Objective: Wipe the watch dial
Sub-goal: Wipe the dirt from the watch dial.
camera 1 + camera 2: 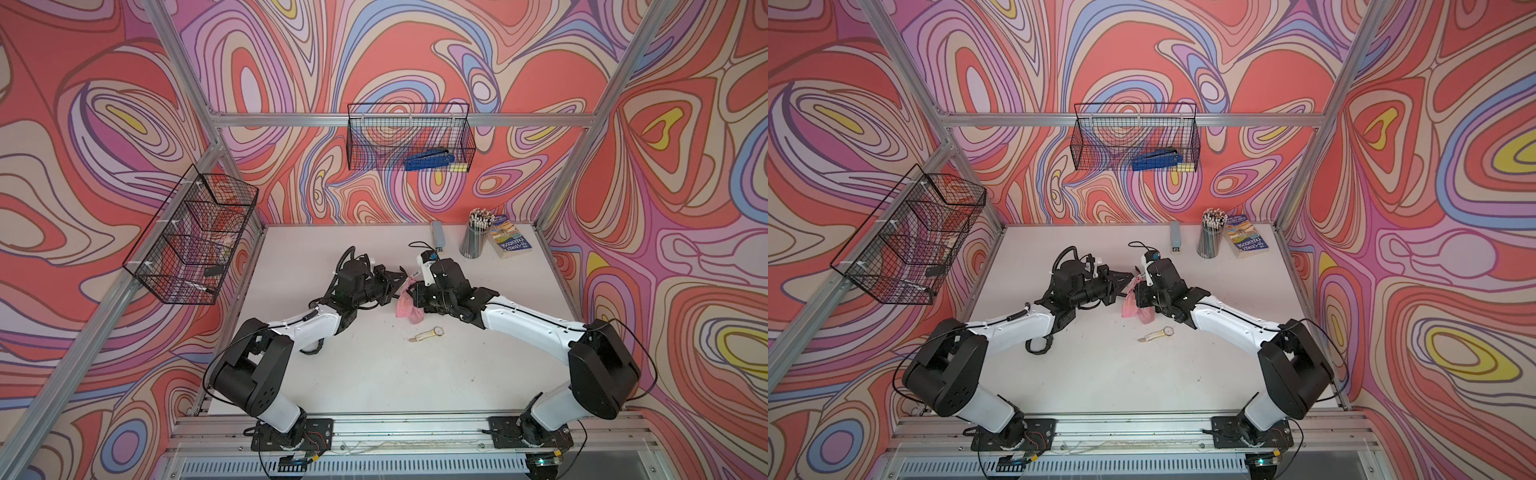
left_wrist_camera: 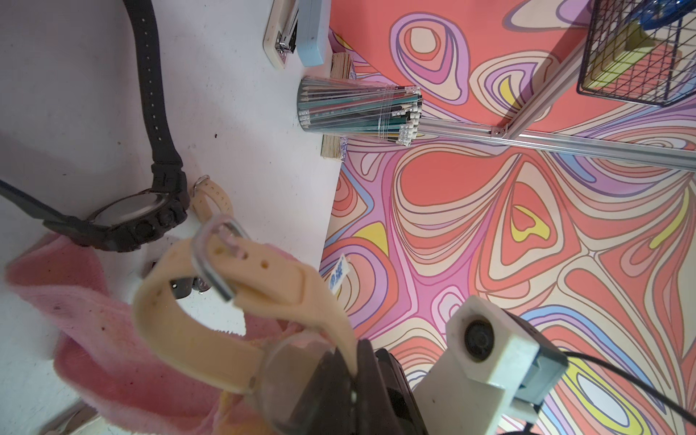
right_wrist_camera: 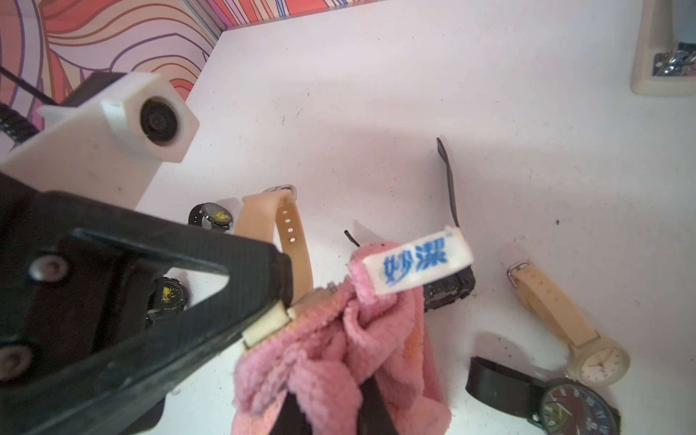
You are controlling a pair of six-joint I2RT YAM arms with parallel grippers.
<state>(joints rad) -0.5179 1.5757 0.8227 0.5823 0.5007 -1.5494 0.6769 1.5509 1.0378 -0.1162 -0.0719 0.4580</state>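
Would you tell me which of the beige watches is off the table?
The beige watch clamped in the left gripper, its strap looping in the air against the cloth. The other beige watch lies flat on the table.

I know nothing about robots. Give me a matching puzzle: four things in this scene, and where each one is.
Things:
1 pink cloth
2 buckled beige watch
3 blue tool
4 pencils

Places:
A rear wire basket
B left gripper
C cup beside the book
D right gripper

Pairs: 1-D, 2-B, 3-A, 4-C
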